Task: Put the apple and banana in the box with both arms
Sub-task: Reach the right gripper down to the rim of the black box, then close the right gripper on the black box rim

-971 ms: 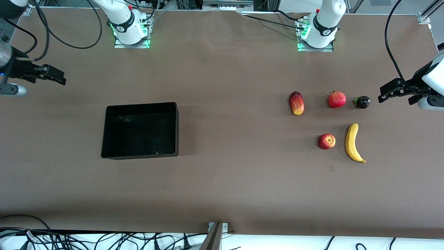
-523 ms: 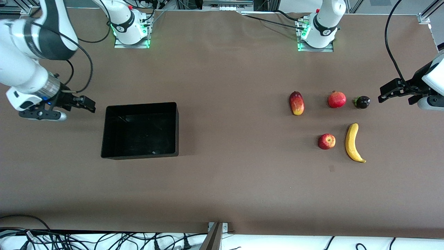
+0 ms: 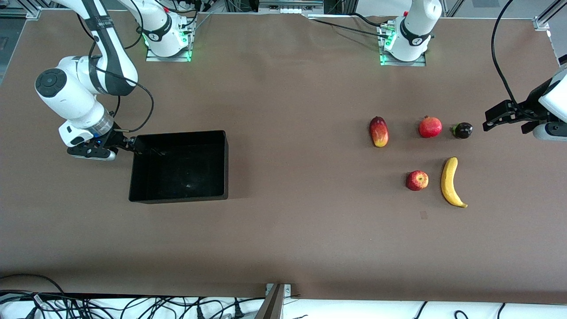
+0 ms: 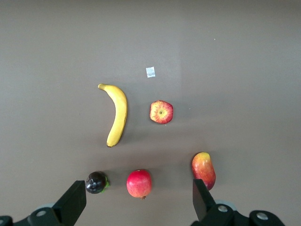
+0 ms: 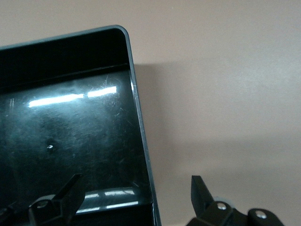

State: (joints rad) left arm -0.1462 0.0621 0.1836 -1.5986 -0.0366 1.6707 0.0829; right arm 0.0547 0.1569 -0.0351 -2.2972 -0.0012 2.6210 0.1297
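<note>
A red-yellow mango [image 3: 378, 131], a red pomegranate [image 3: 430, 127] and a small dark fruit with a green cap [image 3: 462, 130] lie in a row on the brown table [image 3: 292, 230], toward the left arm's end. The pomegranate sits between the other two, each apart from its neighbour. A small pale patch [image 3: 424, 215] marks the table nearer the front camera than this row.

box [image 3: 179, 166] open-topped, apple [image 3: 417, 180] beside banana [image 3: 451, 182]

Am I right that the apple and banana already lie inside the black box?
Not quite. The front view shows the apple and banana lying on the table, toward the left arm's end. The black box holds no fruit.
</note>
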